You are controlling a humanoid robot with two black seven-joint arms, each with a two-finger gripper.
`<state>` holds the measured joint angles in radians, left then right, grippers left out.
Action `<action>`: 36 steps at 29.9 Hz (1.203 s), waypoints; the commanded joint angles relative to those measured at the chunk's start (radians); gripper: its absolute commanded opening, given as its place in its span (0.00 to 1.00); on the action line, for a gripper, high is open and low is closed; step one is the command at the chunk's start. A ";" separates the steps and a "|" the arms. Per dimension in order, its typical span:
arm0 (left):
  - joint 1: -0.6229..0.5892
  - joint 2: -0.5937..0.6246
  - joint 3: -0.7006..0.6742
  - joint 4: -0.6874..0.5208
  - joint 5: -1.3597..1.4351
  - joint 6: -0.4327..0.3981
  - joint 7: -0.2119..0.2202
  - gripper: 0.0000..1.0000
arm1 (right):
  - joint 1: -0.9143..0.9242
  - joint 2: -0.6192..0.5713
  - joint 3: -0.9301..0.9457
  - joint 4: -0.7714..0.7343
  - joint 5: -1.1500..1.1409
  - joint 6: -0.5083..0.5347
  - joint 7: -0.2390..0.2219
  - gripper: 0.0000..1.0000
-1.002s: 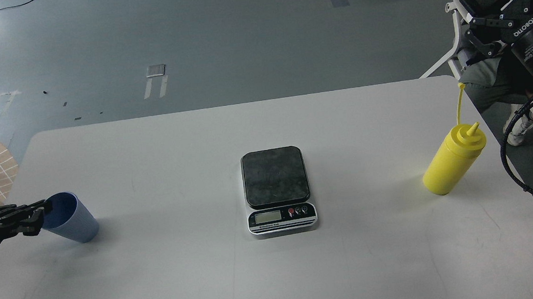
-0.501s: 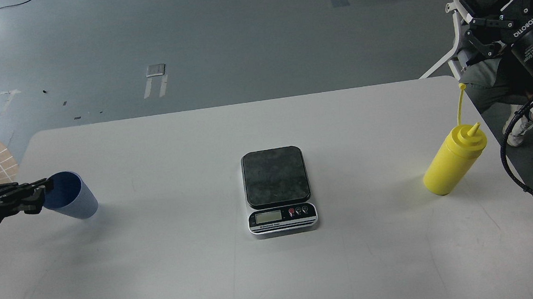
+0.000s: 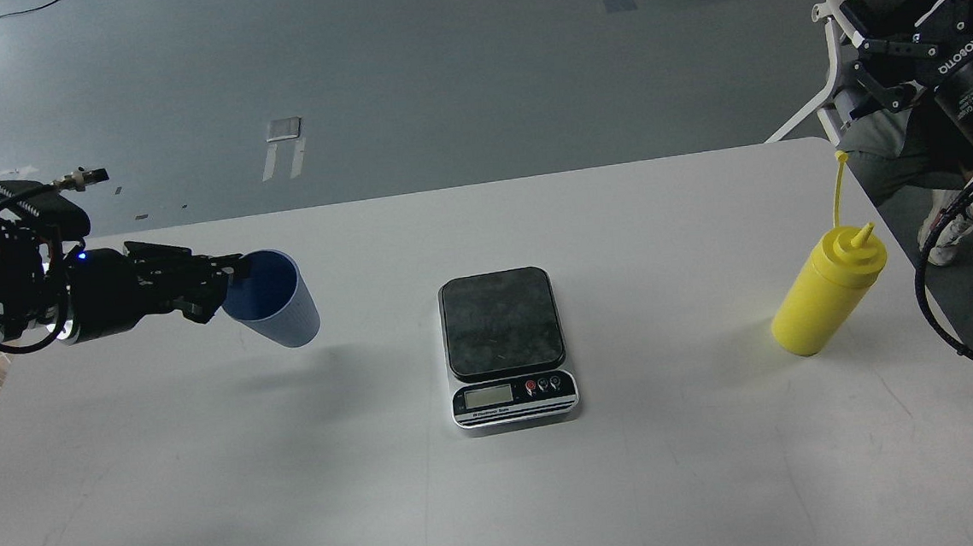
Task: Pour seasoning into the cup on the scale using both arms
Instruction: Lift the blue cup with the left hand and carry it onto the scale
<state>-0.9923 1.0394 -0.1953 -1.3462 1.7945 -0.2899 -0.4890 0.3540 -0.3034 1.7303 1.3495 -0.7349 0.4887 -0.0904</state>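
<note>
The left gripper (image 3: pixel 226 283) pinches the rim of the cup (image 3: pixel 274 301), one finger inside the mouth and one outside. The cup hangs tilted above the table (image 3: pixel 296 492), its open mouth turned toward the camera and to the left, its shadow on the white top below it. It is well to the left of the scale (image 3: pixel 506 346), which sits flat near the table's middle with its dark platform bare and its display and buttons facing the camera.

The right gripper (image 3: pixel 864 41) hangs off the table's far right corner, fingers spread and holding nothing. Below it and nearer the camera, the bottle (image 3: pixel 826 292) stands on the table near the right edge, its cap strap sticking up from the nozzle. It is well apart from the scale. A chair (image 3: pixel 833 86) shows behind the gripper.
</note>
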 commanded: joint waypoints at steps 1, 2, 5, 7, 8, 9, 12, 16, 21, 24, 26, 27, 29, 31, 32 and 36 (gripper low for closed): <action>-0.092 -0.096 -0.001 -0.010 -0.001 -0.142 0.000 0.00 | -0.007 -0.002 0.008 -0.001 0.000 0.000 0.000 1.00; -0.103 -0.114 0.000 -0.007 -0.001 -0.159 0.000 0.00 | -0.007 -0.002 0.008 0.000 0.000 0.000 0.000 0.99; -0.121 -0.183 0.000 0.009 -0.001 -0.180 0.000 0.00 | -0.013 -0.002 0.024 0.000 0.002 0.000 0.000 0.99; -0.140 -0.235 -0.001 0.012 -0.001 -0.186 0.000 0.00 | -0.023 -0.002 0.035 0.000 0.002 0.000 0.000 0.99; -0.140 -0.236 -0.001 0.012 -0.001 -0.186 0.000 0.00 | -0.023 -0.002 0.035 0.000 0.002 0.000 0.000 0.99; -0.141 -0.260 0.000 0.013 -0.001 -0.186 0.000 0.00 | -0.026 -0.002 0.038 0.003 0.003 0.000 0.000 0.99; -0.144 -0.301 0.000 0.030 -0.001 -0.186 0.000 0.00 | -0.027 -0.002 0.044 0.010 0.003 0.000 0.000 0.99; -0.147 -0.354 0.000 0.081 0.000 -0.184 0.000 0.00 | -0.027 -0.003 0.055 0.010 0.003 0.000 0.000 0.99; -0.154 -0.421 0.002 0.154 0.002 -0.181 0.000 0.00 | -0.029 -0.014 0.057 0.010 0.003 0.000 0.000 0.99; -0.154 -0.447 0.002 0.188 0.002 -0.181 0.000 0.00 | -0.029 -0.020 0.057 0.010 0.003 0.000 0.000 0.99; -0.154 -0.464 0.002 0.200 0.002 -0.181 0.000 0.00 | -0.027 -0.022 0.057 0.008 0.003 0.000 0.000 0.99; -0.152 -0.478 0.002 0.208 0.003 -0.180 0.000 0.00 | -0.027 -0.023 0.057 0.008 0.005 0.000 0.000 0.99; -0.151 -0.499 0.002 0.226 0.008 -0.178 0.000 0.00 | -0.027 -0.022 0.057 0.008 0.005 0.000 0.000 0.99; -0.147 -0.542 0.002 0.261 0.026 -0.176 0.000 0.00 | -0.027 -0.022 0.057 0.008 0.005 0.000 0.000 0.99; -0.147 -0.564 0.002 0.283 0.035 -0.176 0.000 0.00 | -0.029 -0.022 0.057 0.008 0.005 0.000 0.000 0.99; -0.152 -0.587 0.002 0.309 0.037 -0.176 0.000 0.00 | -0.029 -0.022 0.057 0.007 0.005 0.000 0.000 0.99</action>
<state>-1.1409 0.4689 -0.1933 -1.0548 1.8288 -0.4665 -0.4886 0.3263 -0.3254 1.7872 1.3572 -0.7305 0.4887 -0.0905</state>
